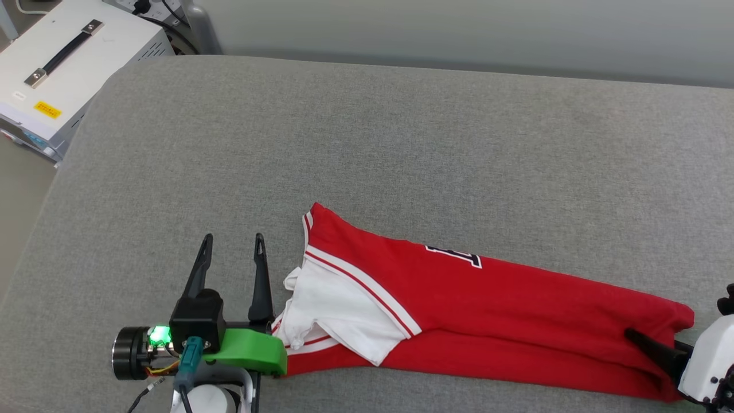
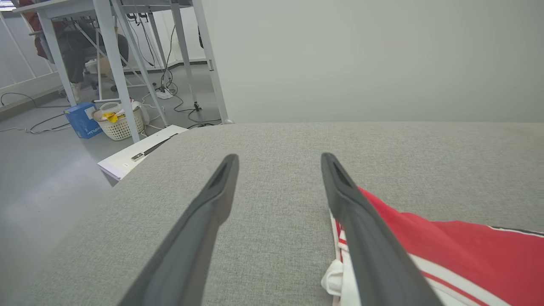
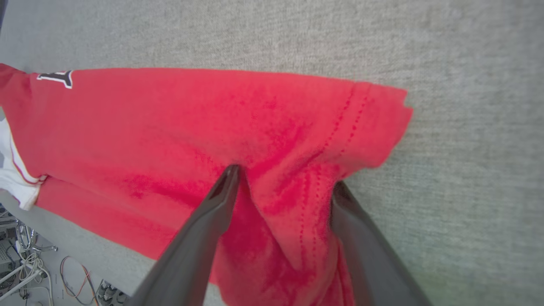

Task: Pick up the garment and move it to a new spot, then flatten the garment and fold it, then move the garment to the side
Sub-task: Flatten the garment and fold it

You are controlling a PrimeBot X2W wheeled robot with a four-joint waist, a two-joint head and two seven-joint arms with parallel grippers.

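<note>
The garment (image 1: 487,304) is a red jersey with a white sleeve and stripe trim. It lies in a long narrow band across the near part of the grey cushion (image 1: 401,143), with part of a black number showing. My left gripper (image 1: 233,238) stands open just left of the sleeve end, nothing between its fingers; in the left wrist view this gripper (image 2: 279,157) has the garment (image 2: 467,242) beside its right finger. My right gripper (image 3: 284,178) is at the hem end of the garment (image 3: 170,127), jaws wide, red cloth bunched between them. One right finger (image 1: 648,344) lies on the cloth.
A white equipment case (image 1: 63,63) with a black handle stands off the cushion's far left corner. A pale wall runs behind the cushion. Beyond the case, the floor holds table legs (image 2: 114,72), a basket (image 2: 121,121), a blue box (image 2: 83,119) and cables.
</note>
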